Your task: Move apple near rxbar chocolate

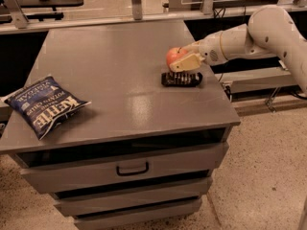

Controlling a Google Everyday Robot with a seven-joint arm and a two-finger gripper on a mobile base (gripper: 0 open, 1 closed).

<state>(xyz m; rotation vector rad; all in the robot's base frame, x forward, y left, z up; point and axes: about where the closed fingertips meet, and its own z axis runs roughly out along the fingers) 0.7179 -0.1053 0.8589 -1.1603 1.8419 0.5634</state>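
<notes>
The red-orange apple (pixel 174 56) is in my gripper (pixel 182 60), which reaches in from the right over the right side of the grey table (pixel 110 80). The gripper's pale fingers (pixel 188 63) are opening around the apple. The rxbar chocolate (pixel 181 79), a flat dark wrapped bar, lies on the table directly below and in front of the apple. The apple sits just above the bar's far edge; I cannot tell whether it touches the table.
A blue Kettle chip bag (pixel 43 104) lies at the table's front left. The table has drawers (pixel 132 168) below. My white arm (pixel 259 32) spans the right. A rail and shelving (pixel 144 4) stand behind the table.
</notes>
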